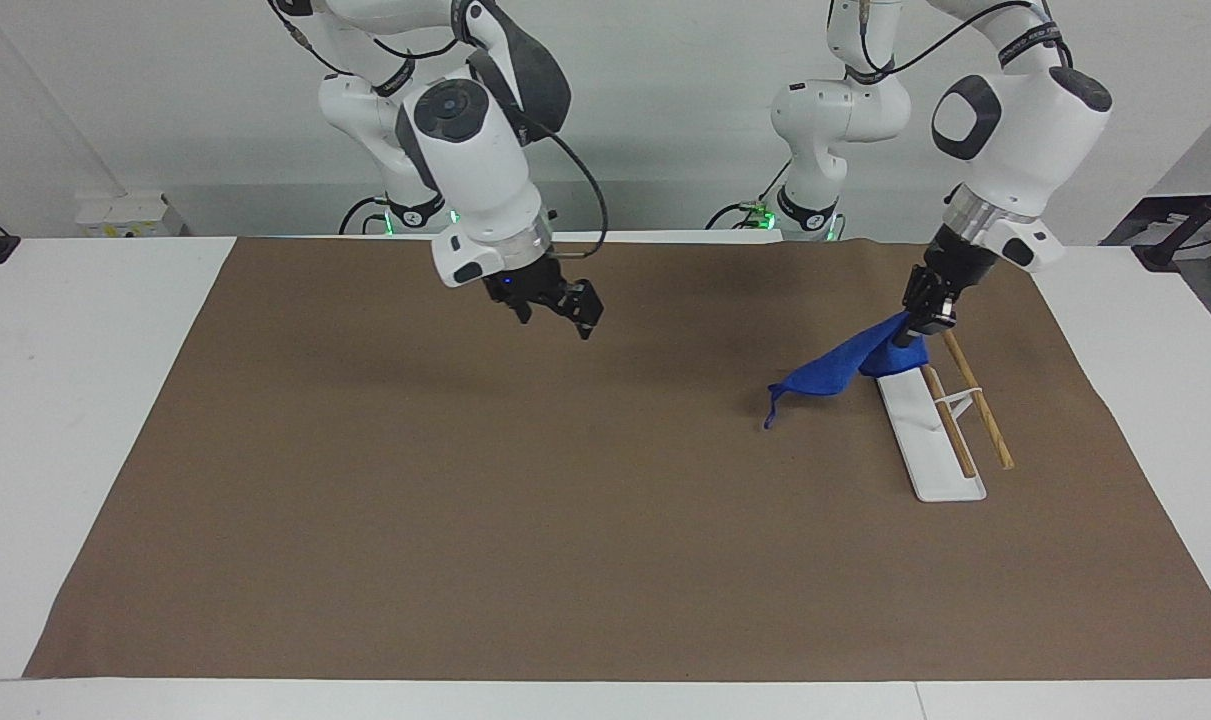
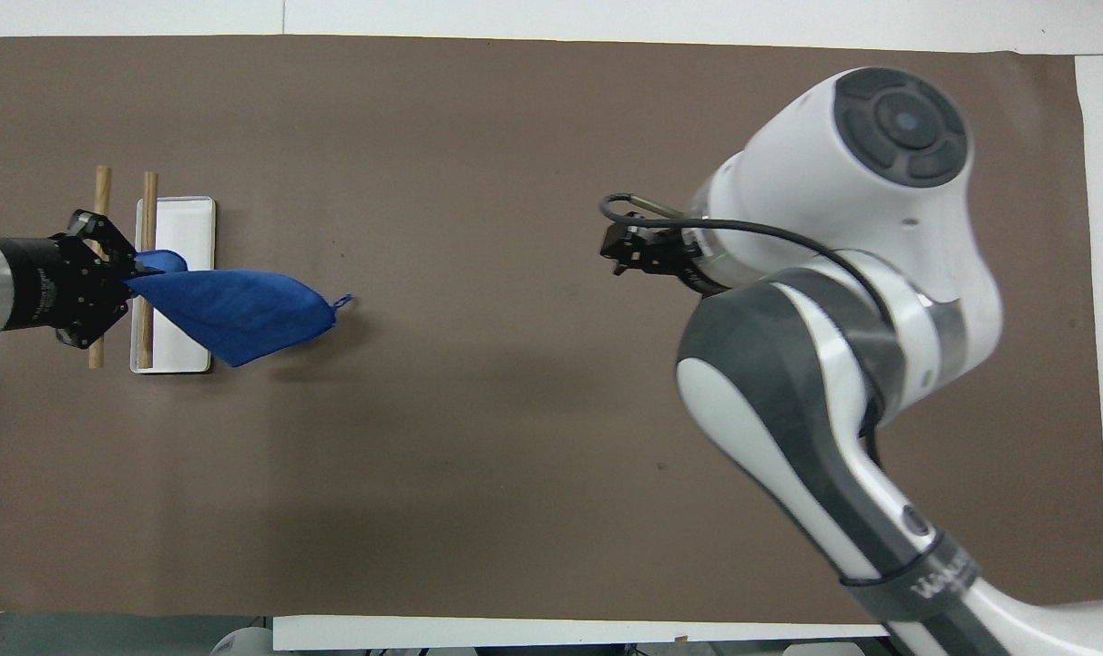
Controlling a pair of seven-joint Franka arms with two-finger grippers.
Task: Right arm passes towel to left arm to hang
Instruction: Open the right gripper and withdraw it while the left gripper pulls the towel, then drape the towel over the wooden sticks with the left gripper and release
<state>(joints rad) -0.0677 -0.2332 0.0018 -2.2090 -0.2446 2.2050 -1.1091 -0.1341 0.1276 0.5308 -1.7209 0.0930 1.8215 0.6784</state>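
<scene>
So the left tool is clamped on the fuzzy royal-blue towel above the wooden-dowel rack; the right tool hangs spread apart, empty.

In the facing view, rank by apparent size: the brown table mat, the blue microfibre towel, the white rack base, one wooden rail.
1. Brown table mat
2. Blue microfibre towel and white rack base: look alike, and the towel hangs raised, so unranked
3. Wooden rail
</scene>
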